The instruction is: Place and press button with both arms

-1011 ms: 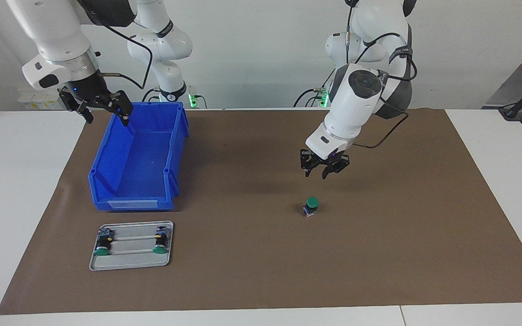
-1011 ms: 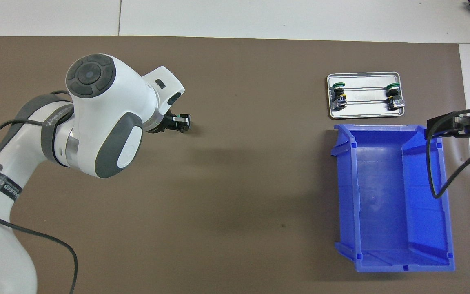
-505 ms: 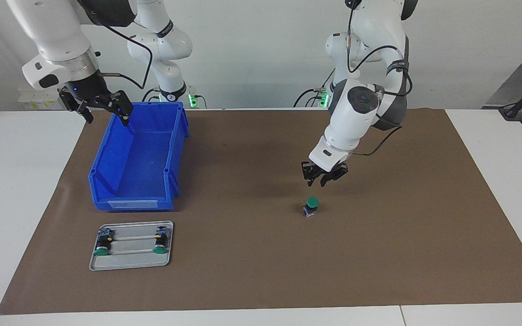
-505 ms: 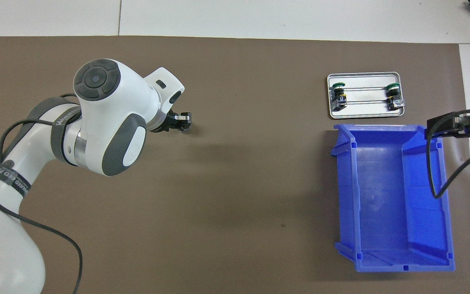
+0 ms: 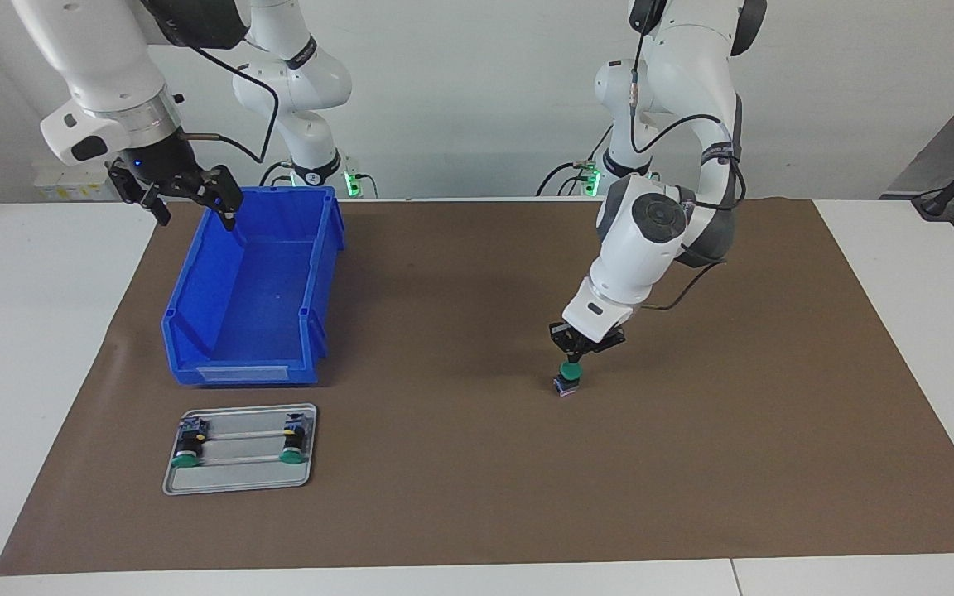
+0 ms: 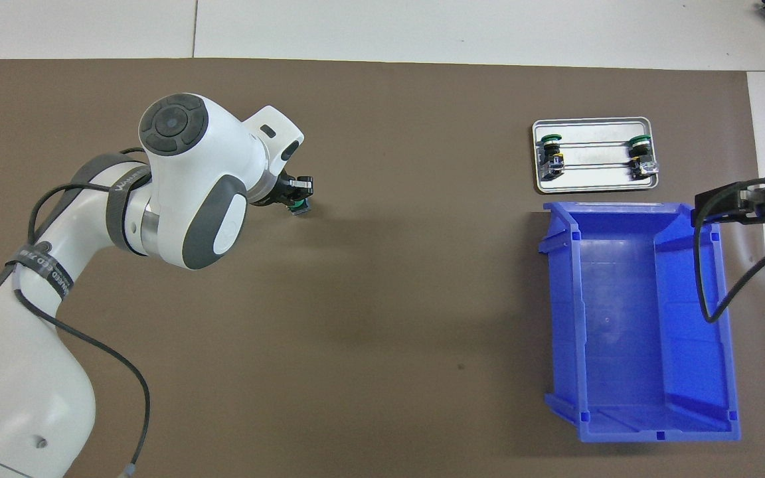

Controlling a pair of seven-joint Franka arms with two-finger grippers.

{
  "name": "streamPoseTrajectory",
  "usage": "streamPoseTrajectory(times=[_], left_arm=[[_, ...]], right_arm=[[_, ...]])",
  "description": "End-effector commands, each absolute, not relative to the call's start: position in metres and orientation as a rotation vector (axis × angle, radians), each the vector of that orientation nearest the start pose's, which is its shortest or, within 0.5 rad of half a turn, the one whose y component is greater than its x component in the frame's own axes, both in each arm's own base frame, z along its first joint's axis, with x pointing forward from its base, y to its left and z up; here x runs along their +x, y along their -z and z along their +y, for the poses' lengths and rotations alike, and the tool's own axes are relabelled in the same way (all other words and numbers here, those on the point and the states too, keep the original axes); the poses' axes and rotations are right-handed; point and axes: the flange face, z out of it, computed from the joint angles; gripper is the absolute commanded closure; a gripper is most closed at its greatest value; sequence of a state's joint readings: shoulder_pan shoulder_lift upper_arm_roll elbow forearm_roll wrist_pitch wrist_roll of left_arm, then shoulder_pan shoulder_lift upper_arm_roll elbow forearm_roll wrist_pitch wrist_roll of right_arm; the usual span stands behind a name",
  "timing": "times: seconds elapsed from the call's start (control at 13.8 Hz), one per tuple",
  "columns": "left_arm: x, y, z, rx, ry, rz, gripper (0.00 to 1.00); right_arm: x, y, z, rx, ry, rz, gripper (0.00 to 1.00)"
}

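While the left pincer [image 5: 574, 358] sits fingers pinched together right on the green cap of the button [image 5: 568, 378] – mid-frame in the facing view, upright on the brown mat of the bench [image 5: 30, 331]; right pincer [image 5: 187, 199] hangs spread wide over the blue bin's [image 5: 253, 290] rim, upper left; two like buttons lie in the metal tray [image 5: 238, 480] – lower left.

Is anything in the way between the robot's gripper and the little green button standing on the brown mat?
No, nothing visible is. The left gripper is right on top of the green button, which stands alone on the mat. The right gripper waits over the blue bin.
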State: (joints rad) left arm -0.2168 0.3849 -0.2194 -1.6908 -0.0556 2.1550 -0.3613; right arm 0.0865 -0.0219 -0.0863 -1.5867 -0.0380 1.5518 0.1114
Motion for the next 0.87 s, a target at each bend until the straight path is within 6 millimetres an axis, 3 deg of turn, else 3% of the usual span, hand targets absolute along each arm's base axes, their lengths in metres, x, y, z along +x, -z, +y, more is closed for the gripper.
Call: streamPoseTrajectory(times=[0.0,0.22,0.51,0.79], left_arm=[[0.617,-0.391,-0.265,-3.286,0.080,0.014,1.00],[0.623,-0.391,-0.253,-3.289,0.083,-0.020,1.00],[0.627,-0.394,-0.254,-3.307,0.157,-0.033,1.00],[0.635,-0.381,-0.256,-3.326,0.207,-0.050,1.00]], right_arm=[[0.544,-0.631,-0.006,-3.175,-0.031,0.155,0.00],[0.544,-0.631,-0.006,-3.175,-0.031,0.155,0.00],[0.544,-0.631,-0.006,-3.175,-0.031,0.155,0.00],[0.544,-0.631,-0.006,-3.175,-0.031,0.155,0.00]])
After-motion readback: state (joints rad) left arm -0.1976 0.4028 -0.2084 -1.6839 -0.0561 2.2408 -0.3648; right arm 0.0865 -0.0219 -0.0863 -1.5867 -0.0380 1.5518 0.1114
